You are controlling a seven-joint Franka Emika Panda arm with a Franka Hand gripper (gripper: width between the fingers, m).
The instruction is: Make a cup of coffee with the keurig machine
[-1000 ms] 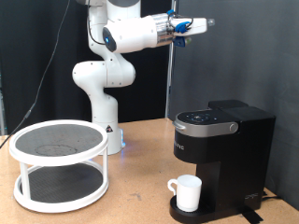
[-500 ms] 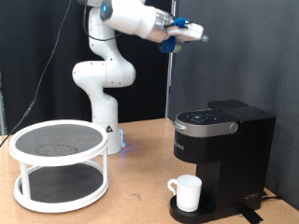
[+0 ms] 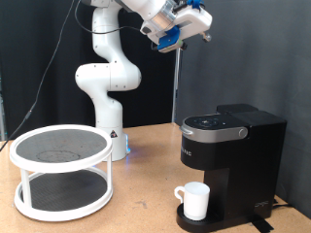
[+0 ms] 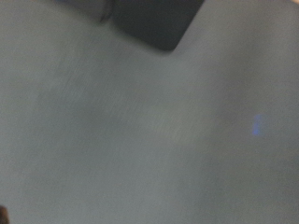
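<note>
The keurig machine (image 3: 228,146) stands on the table at the exterior view's right with its domed lid down. The cup (image 3: 194,200), a small white mug, sits on the machine's drip base under the spout. My gripper (image 3: 199,21) is high up near the exterior view's top, far above the machine and touching nothing. Nothing shows between its fingers. The wrist view is blurred: a grey surface with a dark shape (image 4: 154,19) at one edge, and no fingers in it.
A white two-tier round rack (image 3: 60,170) stands on the wooden table (image 3: 136,209) at the exterior view's left. The arm's white base (image 3: 109,97) rises behind it. A thin vertical pole (image 3: 176,87) stands behind the machine, against a black curtain.
The arm has swung the gripper slightly downward and tilted it, from pointing level to the right. The cup and machine have not moved.
</note>
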